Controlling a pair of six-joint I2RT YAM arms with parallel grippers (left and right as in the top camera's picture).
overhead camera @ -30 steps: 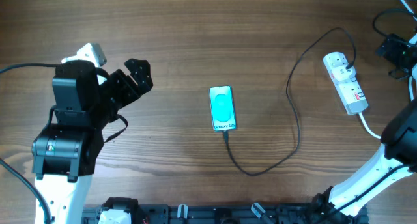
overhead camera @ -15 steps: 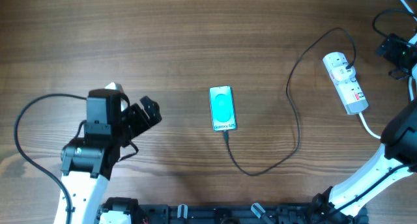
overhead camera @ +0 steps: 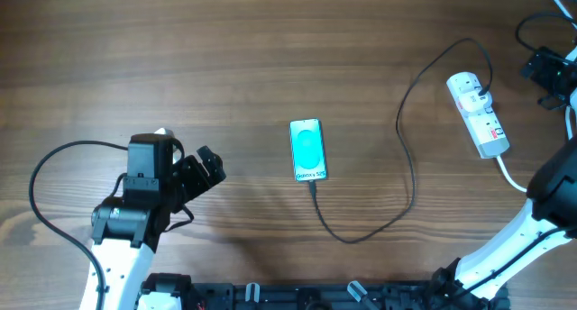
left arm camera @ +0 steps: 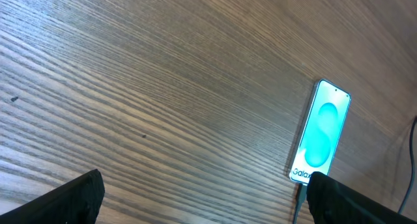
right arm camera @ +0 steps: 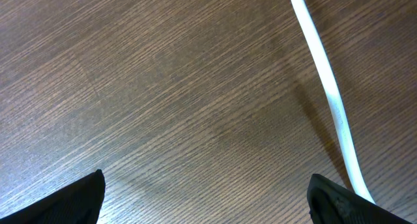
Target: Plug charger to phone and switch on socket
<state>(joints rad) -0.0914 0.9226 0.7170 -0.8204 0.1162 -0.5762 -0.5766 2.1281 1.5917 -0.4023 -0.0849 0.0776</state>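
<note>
Left wrist view: left gripper [left arm camera: 208,208], fingers spread wide, nothing between them, over bare table [left arm camera: 130,87].
- Phone [left arm camera: 322,140]: ahead and to the right, flat, screen lit teal.
- Overhead, left arm: lower and further right than a second ago; barely shifted in the last half second; well left of the phone.
- Charger [overhead camera: 410,179]: meets the phone's near end, loops right, runs up to the socket [overhead camera: 478,113]. All three unmoved.
- Right gripper [right arm camera: 208,201]: equally wide, empty, white cord [right arm camera: 326,87] below it.
</note>
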